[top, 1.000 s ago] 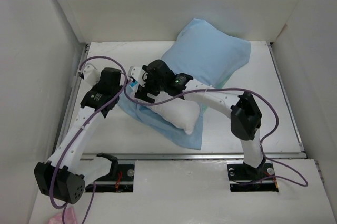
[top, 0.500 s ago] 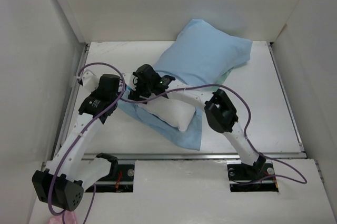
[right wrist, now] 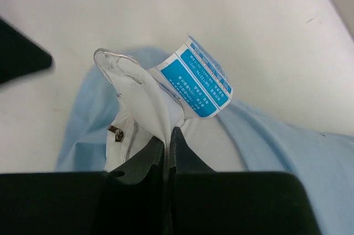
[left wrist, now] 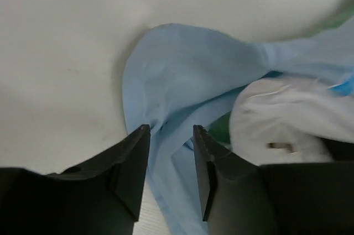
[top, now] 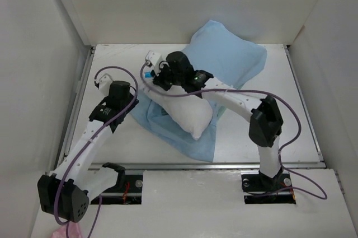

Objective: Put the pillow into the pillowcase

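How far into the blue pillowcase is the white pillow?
Partly in. The pillow shows a bare white end on the near side, while the pillowcase looks stuffed farther back.

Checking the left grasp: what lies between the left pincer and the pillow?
Only pillowcase cloth, from left pincer to pillow, in the left wrist view.
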You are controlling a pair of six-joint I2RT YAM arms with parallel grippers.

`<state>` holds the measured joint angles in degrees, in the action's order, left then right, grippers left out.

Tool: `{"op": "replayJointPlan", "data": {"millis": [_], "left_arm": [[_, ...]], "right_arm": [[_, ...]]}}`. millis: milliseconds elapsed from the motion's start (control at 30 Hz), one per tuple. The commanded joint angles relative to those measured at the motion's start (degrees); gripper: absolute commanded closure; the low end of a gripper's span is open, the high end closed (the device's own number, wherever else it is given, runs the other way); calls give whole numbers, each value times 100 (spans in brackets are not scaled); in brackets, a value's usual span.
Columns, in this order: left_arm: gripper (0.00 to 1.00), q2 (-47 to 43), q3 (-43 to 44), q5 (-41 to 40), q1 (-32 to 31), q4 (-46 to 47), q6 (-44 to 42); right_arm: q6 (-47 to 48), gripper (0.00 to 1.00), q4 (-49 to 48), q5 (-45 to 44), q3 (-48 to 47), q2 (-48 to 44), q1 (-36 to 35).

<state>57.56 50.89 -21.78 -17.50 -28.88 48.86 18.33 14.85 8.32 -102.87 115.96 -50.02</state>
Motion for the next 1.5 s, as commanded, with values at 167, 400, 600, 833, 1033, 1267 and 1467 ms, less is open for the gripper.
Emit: {"op": "replayJointPlan", "data": {"millis": [167,400,600,833,1033,1267,1467], "left_arm": [[50,167,-738,1352,-465,1912,-711],[50,817,-537,897,-1457,2133,-826],[41,1757,43,-763,-2583,1185,-108],[38,3480,1044,-1705,-2584,-800,2176],[30,3341,994,-1830,-2338,-621,2902],[40,3787,974,-1865,-1776,331,2444],[100,3554,1248,-2058,-1775,331,2013]], "right_arm": [[-1419,100,-931,856,-14,-917,642],[-1788,100,-387,980,-699,-716,835],[-2175,100,-19,856,-1209,-592,889],[-2544,100,281,1032,-1552,-776,950],[-2606,100,475,1418,-1622,-961,1056],[-2738,100,580,2252,-1272,-1207,1284],[-2668,100,782,1886,-1218,-1208,1346]]}}
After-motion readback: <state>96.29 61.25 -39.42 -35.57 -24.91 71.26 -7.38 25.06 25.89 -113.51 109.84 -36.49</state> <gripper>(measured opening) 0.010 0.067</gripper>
